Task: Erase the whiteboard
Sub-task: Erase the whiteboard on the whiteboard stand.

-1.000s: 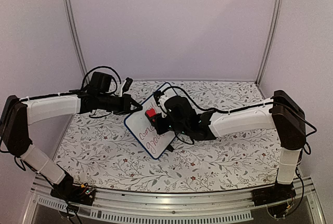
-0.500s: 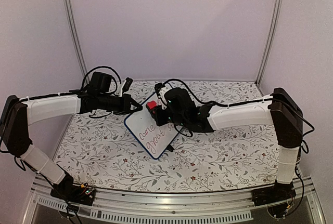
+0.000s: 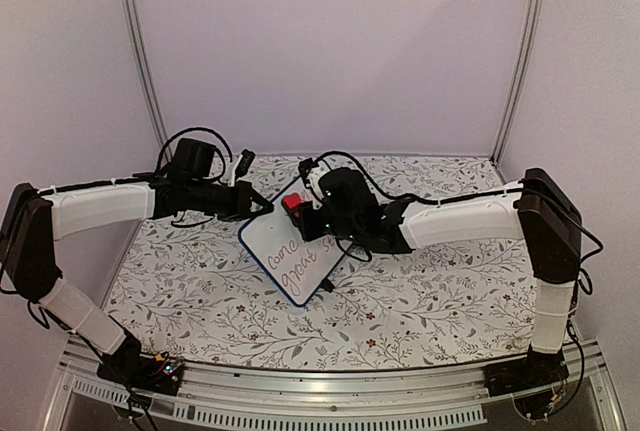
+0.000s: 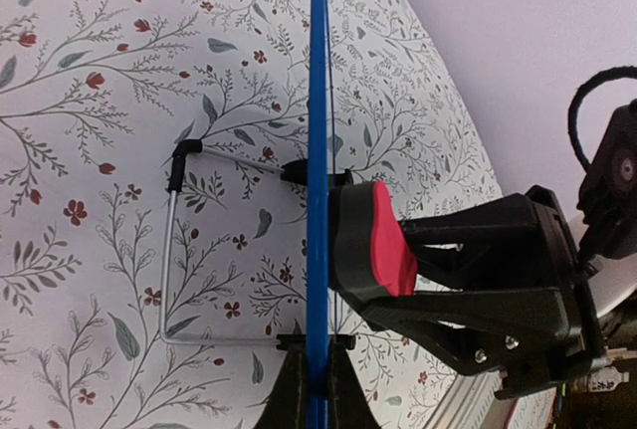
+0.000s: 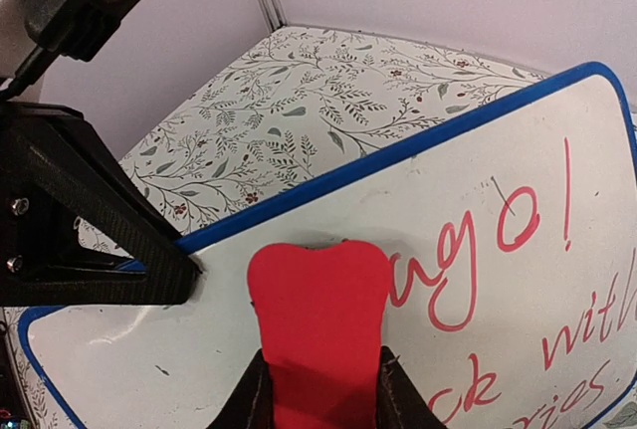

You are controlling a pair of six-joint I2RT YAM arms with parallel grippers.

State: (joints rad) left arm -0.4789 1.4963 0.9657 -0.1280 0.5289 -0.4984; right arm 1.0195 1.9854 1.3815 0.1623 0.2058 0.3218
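Right now my left end effector is closed narrow on the whiteboard, its two fingers pinching the dark-blue rim from either side at the bottom centre of the left wrist view. From that camera the board shows edge-on, as a thin blue line running straight up the middle of the frame. In the top view the whiteboard sits at the centre of the frame, turned at an angle, with my left end effector on its upper left corner.

My right end effector is clamped on a red eraser, which fills the lower centre of the right wrist view between my two dark fingers. The far end of the eraser sits just below the board's blue upper rim. In the left wrist view its dark underside lies against the board's face, to the right of the blue line.

Red handwriting covers the right half of the right wrist view, and the board to the left of the eraser is white with a few small specks.

Left of the blue line in the left wrist view, a bent wire stand lies on the flower-printed worktop, its black ends meeting the rim
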